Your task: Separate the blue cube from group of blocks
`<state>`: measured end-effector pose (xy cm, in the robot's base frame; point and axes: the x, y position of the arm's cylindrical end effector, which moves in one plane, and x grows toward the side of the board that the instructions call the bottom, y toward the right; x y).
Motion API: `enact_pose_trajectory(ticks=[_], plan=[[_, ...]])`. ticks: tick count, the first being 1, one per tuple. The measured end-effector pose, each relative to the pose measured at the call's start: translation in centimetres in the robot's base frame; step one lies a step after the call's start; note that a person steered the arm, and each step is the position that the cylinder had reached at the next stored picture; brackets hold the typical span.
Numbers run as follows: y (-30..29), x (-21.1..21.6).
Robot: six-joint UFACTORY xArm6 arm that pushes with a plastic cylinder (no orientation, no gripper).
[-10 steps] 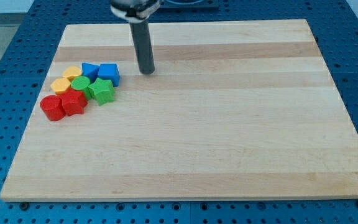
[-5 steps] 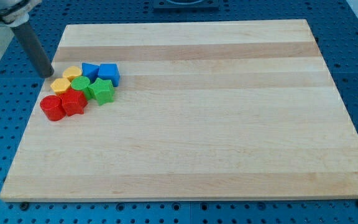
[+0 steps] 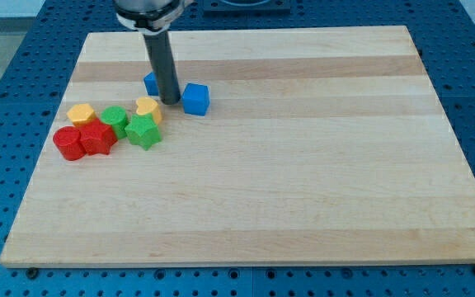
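Note:
The blue cube (image 3: 195,99) stands alone on the wooden board (image 3: 303,165), to the right of the other blocks. My tip (image 3: 171,101) rests on the board just left of the cube, a small gap apart. A second blue block (image 3: 150,82) is partly hidden behind the rod, to its upper left. A yellow heart-shaped block (image 3: 148,107) lies just lower left of the tip. A green star (image 3: 143,131), a green block (image 3: 115,119), a yellow block (image 3: 81,114), a red block (image 3: 98,137) and a red cylinder (image 3: 68,143) cluster at the left.
The board lies on a blue perforated table (image 3: 7,82). The cluster sits near the board's left edge.
The rod swept from the board's left edge rightwards through the cluster. The blue cube moved right and apart. The other blue block moved up-right, the yellow heart right, the green star down-right.

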<state>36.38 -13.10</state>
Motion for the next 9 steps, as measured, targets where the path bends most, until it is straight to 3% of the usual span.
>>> enact_pose_trajectory(ticks=[1, 3, 5, 6, 8, 9], plan=[[2.1, 0.7], [12.5, 0.8], [14.2, 6.3], [18.1, 6.3], [17.4, 0.6], [17.6, 1.0]])
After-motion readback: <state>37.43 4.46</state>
